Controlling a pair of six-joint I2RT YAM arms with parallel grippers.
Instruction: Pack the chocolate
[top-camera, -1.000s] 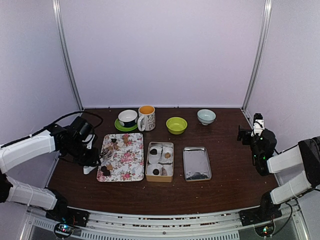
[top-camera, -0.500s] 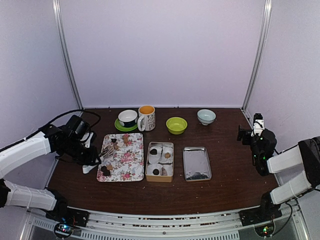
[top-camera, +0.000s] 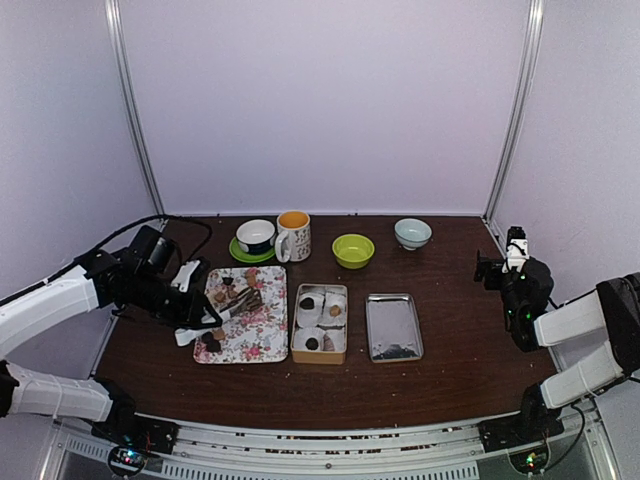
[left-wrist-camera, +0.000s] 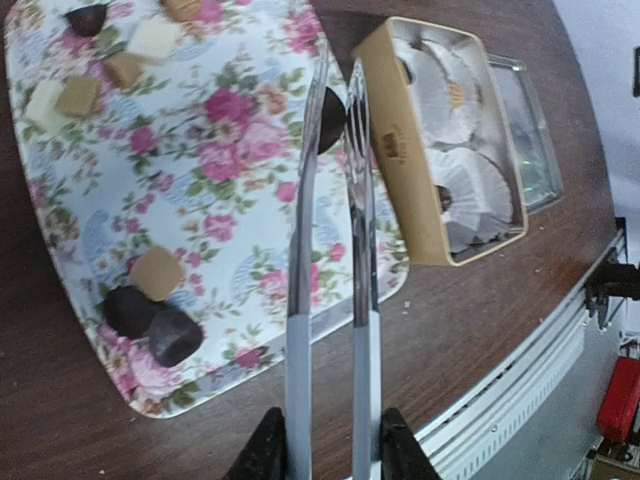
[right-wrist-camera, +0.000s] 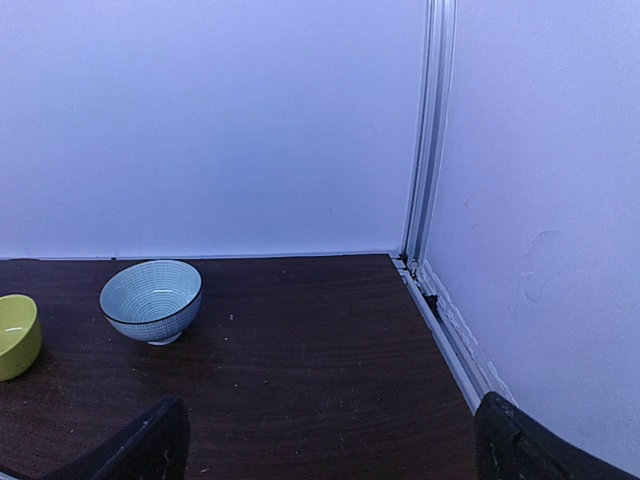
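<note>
Left tool (left-wrist-camera: 325, 455) pinching tongs (left-wrist-camera: 298, 330), chocolate (left-wrist-camera: 330, 118) at tips; few in tin (left-wrist-camera: 400, 150) ahead-right, more on tray (left-wrist-camera: 200, 200) below; right tool (right-wrist-camera: 330, 440) spread

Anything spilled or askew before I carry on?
Nothing stands out. Floral tray, tin and lid lie flat, side by side; chocolate sits on the tray or in the tin, one piece pinched in the tongs.

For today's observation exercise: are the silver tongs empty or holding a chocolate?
Holding one, it seems: the left gripper squeezes the tongs, whose tips flank a dark chocolate over the floral tray. Whether it is lifted, cannot tell.
</note>
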